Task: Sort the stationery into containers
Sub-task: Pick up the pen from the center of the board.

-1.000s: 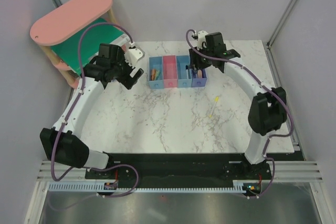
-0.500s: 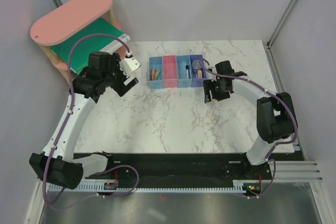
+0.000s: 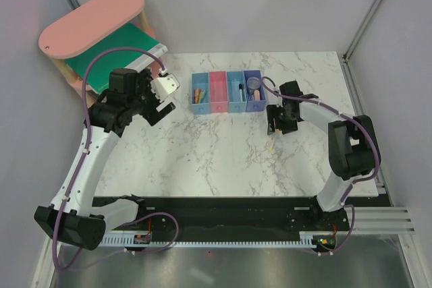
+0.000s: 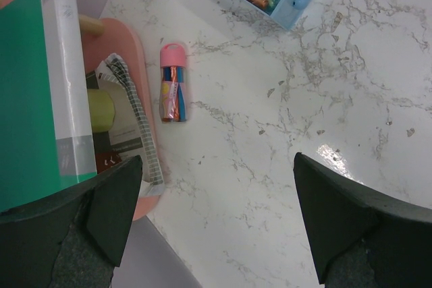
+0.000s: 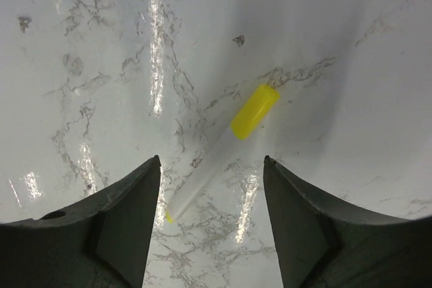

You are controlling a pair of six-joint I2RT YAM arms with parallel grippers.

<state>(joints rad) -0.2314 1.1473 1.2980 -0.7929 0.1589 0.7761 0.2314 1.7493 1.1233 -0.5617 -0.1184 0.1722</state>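
Right end effector (image 5: pixel 210 160) lowered, straddling stick (image 5: pixel 222 154).

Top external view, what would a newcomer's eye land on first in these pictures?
Probably the pink shelf at the far left corner, with a green book tucked under its top. Next comes the row of bins at the middle of the far side of the table. To their right and a little nearer, the right gripper is open over a yellow stick.

glossy marble-look table (image 5: pixel 101 65), smooth plastic bins (image 3: pixel 218 96), smooth plastic yellow stick (image 5: pixel 219 151)
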